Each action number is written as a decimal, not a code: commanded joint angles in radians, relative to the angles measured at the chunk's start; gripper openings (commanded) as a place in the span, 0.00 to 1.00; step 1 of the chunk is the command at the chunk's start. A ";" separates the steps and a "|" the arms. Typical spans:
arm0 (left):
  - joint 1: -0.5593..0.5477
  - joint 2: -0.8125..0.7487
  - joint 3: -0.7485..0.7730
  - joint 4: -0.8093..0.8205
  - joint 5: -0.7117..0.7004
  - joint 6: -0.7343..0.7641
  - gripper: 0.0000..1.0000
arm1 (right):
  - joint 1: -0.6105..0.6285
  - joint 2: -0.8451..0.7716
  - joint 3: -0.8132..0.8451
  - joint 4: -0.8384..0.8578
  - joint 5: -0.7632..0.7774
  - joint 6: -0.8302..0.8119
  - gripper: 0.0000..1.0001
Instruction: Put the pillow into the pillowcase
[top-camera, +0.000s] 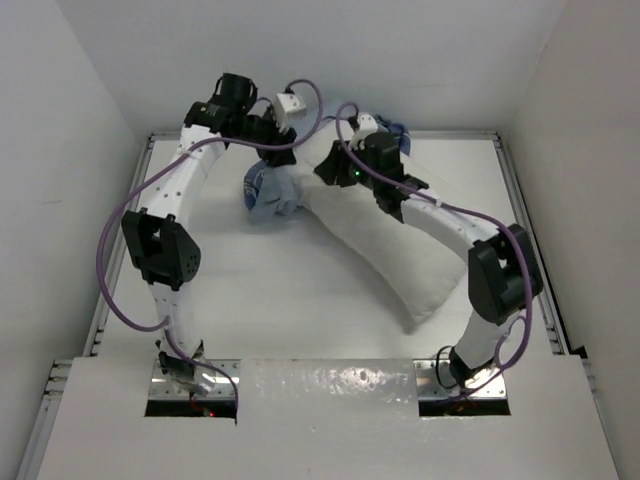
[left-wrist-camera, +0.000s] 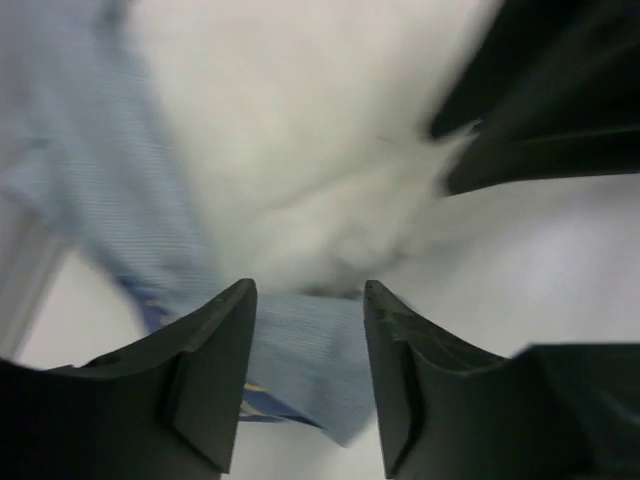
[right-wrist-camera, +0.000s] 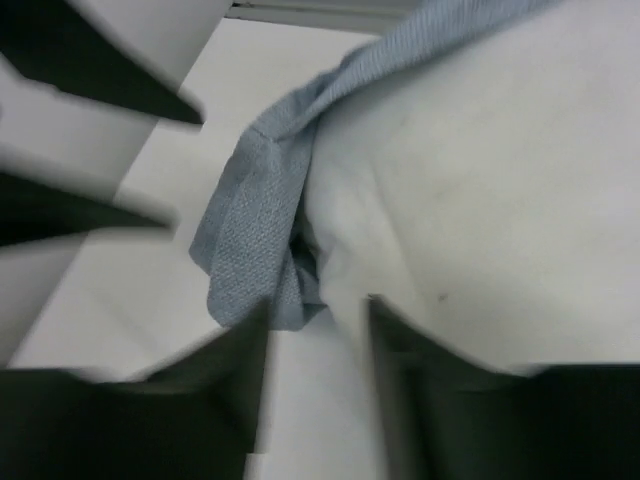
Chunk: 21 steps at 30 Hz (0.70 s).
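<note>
Looking down at a white table (top-camera: 300, 290) with pale walls around it. Seeing the pillow (top-camera: 400, 250) lying slantwise on the table, running from the middle of the far edge down toward the near right corner. Finding the pillowcase (top-camera: 272, 195) bunched up at the far end of the pillow, a little left of the middle of the table's far edge, with its pale blue inside showing. Spotting a bit more blue cloth peeking out behind the right arm by the far edge. Not being able to tell the amount of pillow tucked inside.

Looking through the left wrist camera and finding the left gripper (left-wrist-camera: 308, 288) standing partly open, fingers (left-wrist-camera: 215, 380) apart, gripping nothing, with a strip of blue cloth showing in the gap and white pillow just past it.

Looking through the right wrist camera and finding the right gripper (right-wrist-camera: 317, 303) partly open too, holding nothing, with bare table showing in the gap, a fold of the pillowcase just past one finger and the pillow just past the other.

Getting only blurry pictures from both wrists.
</note>
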 joint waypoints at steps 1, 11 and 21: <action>-0.016 0.047 0.043 0.358 -0.259 -0.296 0.44 | -0.079 -0.069 0.096 -0.098 -0.104 -0.122 0.26; -0.077 0.272 0.133 0.610 -0.466 -0.288 0.77 | -0.301 0.106 0.392 -0.209 -0.098 -0.121 0.87; -0.083 0.320 0.139 0.679 -0.548 -0.340 0.06 | -0.340 0.523 0.567 -0.111 -0.374 0.011 0.91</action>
